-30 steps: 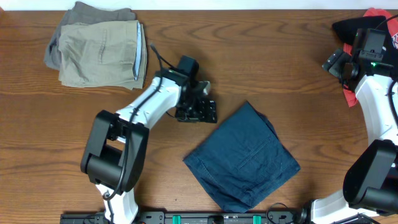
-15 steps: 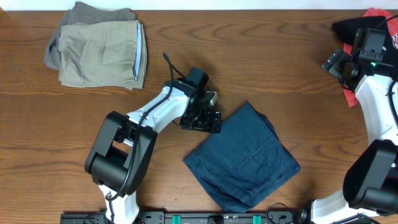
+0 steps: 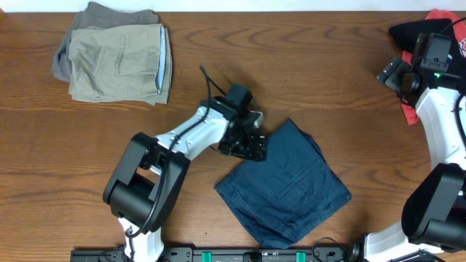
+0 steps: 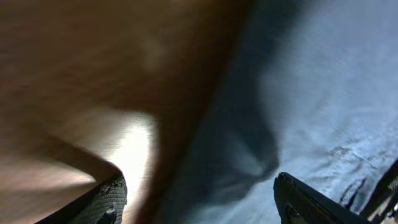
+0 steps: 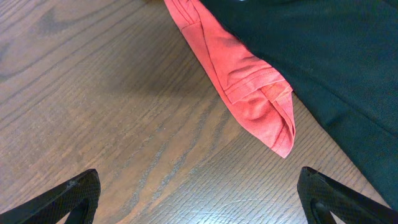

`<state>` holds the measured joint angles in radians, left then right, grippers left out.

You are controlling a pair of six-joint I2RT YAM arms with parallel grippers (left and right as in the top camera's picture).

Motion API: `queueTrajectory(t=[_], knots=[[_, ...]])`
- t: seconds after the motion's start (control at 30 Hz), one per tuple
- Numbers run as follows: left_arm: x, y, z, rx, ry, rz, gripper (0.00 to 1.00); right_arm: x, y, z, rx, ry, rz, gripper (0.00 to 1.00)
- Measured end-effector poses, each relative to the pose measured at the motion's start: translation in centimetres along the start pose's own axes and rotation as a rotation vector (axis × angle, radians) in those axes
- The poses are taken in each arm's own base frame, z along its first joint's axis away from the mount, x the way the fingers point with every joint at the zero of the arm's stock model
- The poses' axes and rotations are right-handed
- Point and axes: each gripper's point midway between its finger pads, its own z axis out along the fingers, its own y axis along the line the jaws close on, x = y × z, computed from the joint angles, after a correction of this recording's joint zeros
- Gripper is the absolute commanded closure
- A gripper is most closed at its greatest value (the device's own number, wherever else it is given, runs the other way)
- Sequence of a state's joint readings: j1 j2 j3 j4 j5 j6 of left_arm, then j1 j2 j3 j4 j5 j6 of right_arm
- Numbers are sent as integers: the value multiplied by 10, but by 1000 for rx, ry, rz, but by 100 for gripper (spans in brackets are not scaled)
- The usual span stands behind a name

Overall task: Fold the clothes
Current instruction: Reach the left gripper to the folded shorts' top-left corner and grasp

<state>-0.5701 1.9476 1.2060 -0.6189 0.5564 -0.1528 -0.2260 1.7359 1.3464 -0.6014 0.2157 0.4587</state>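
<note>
— Wood desk [image 3: 306,80], three clusters of cloth on it. Where does your work piece sit?

— Your navy shorts [image 3: 291,193] lie flat near the front middle, turned cornerwise. They look already doubled into a rough square. Far left corner: folded khaki shorts [image 3: 120,65] resting on grey shorts [image 3: 64,62]. Far right: a black garment [image 5: 323,68] and a coral-red garment [image 5: 249,81], bunched.

— And your left claw [image 3: 247,147]?

— Fingers apart, nothing between them. It sits low at the upper-left edge of the navy shorts. The wrist view is blurred, but one finger shows over bare wood and the other over blue cloth. My reading: you are straddling that edge so a close would pinch it, either for another fold or to carry the piece to the folded stack.

— Your right claw [image 5: 199,199]?

— Also spread and empty, hanging over bare desk just beside the coral-red hem. It is parked by the unfolded pile, likely waiting its turn.

— Change over the last second?

— Your left arm has swung right and toward the front, from open wood clear of the shorts to their edge. The navy shorts have not shifted. Right arm and both stacks are as they were.
</note>
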Motion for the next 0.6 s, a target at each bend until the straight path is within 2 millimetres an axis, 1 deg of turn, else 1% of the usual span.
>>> queueTrajectory(t=[0.03,0.1,0.13,0.17,0.23,0.3,0.33,0.37,0.5,0.6], knots=[[1,-3,1,3,5,7,24,0,0,0,0,0,0,1],[5,-8,4,7,15,19,33,0,0,0,0,0,0,1],[6,-10,5,8,17,18,40,0,0,0,0,0,0,1],[7,-11,7,9,22,21,50,0,0,0,0,0,0,1],[9,-10,8,5,24,19,67,0,0,0,0,0,0,1],[8,-9,9,6,18,26,79,0,0,0,0,0,0,1],[7,-9,9,7,13,28,81,0,0,0,0,0,0,1],[5,-9,9,5,7,27,87,0,0,0,0,0,0,1],[-4,-2,9,-31,-32,-7,94,0,0,0,0,0,0,1],[-11,8,5,-57,-61,-54,94,0,0,0,0,0,0,1]])
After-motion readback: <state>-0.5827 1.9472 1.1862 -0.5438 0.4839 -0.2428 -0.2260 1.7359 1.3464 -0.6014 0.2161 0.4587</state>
